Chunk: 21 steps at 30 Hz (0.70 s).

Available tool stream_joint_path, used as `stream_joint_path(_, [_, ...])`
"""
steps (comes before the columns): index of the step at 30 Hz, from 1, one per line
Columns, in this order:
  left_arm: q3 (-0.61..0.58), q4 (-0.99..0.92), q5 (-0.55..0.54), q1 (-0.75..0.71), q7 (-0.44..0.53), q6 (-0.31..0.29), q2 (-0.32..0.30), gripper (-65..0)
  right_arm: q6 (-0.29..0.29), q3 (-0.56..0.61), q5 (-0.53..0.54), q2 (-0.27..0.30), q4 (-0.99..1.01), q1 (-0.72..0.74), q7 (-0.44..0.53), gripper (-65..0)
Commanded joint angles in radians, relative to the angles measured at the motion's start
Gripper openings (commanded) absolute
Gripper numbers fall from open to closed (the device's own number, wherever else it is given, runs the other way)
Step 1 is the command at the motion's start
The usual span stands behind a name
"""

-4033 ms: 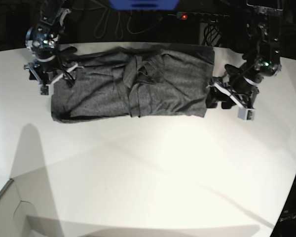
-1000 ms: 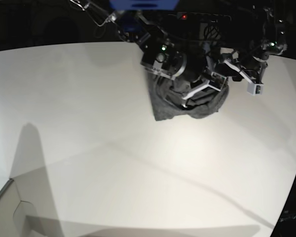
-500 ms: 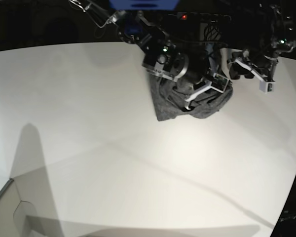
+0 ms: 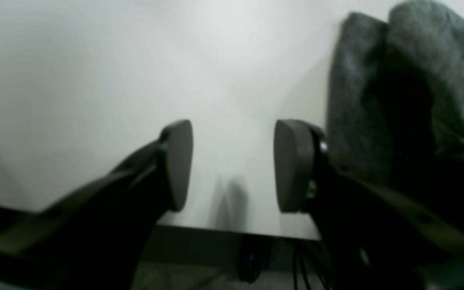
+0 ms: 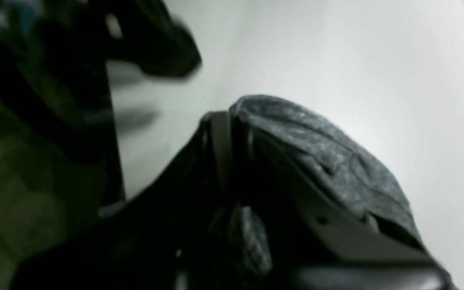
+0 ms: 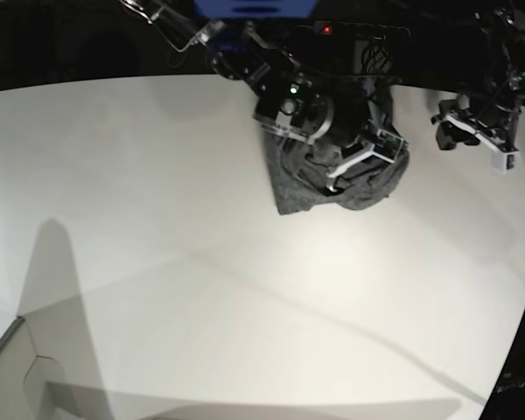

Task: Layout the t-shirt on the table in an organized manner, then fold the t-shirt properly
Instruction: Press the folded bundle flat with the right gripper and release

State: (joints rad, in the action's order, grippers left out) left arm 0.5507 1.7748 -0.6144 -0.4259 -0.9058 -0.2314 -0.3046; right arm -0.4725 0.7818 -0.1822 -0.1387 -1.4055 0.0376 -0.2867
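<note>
Base view: the shirt (image 6: 302, 185) lies bunched at the far middle of the worktop (image 6: 157, 262). The right claw (image 6: 360, 156) is clamped on its fabric. The left claw (image 6: 472, 138), jaws apart and empty, hangs well apart from it.

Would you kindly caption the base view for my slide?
Right hand clamps the bunched grey t-shirt on the white table; left hand hovers open beside it.

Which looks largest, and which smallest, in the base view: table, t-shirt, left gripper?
1. table: by far the largest, it fills most of the view.
2. t-shirt: a bunched grey heap, partly hidden by the right arm.
3. left gripper: the smallest, though hardly smaller than the visible cloth.
</note>
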Motion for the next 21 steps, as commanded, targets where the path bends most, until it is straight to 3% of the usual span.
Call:
stream_joint_path(1, [0.016, 0.020, -0.005, -0.006, 0.012, -0.001, -0.015, -33.0, -0.001, 0.001, 0.013, -0.018, -0.010, 0.017, 0.030, -59.8])
stream_joint_path(5, [0.053, 0.018, -0.003, -0.008, 0.012, -0.001, -0.017, -33.0, -0.001, 0.003, 0.013, -0.018, -0.039, 0.014, 0.031, -45.7])
stream_joint_path(11, [0.118, 0.018, -0.003, -0.008, 0.012, -0.003, -0.020, -33.0, -0.001, -0.037, 0.013, -0.018, -0.203, -0.035, 0.025, -32.5])
stream_joint_path(15, [0.154, 0.017, -0.009, -0.004, 0.012, -0.003, -0.025, -33.0, -0.001, -0.166, 0.013, -0.018, -0.308, -0.092, 0.024, -29.0])
stream_joint_path(21, [0.180, 0.010, -0.009, 0.005, 0.012, -0.003, -0.026, -32.9, -0.001, -0.382, 0.011, -0.003, -0.463, -0.267, 0.022, -28.7])
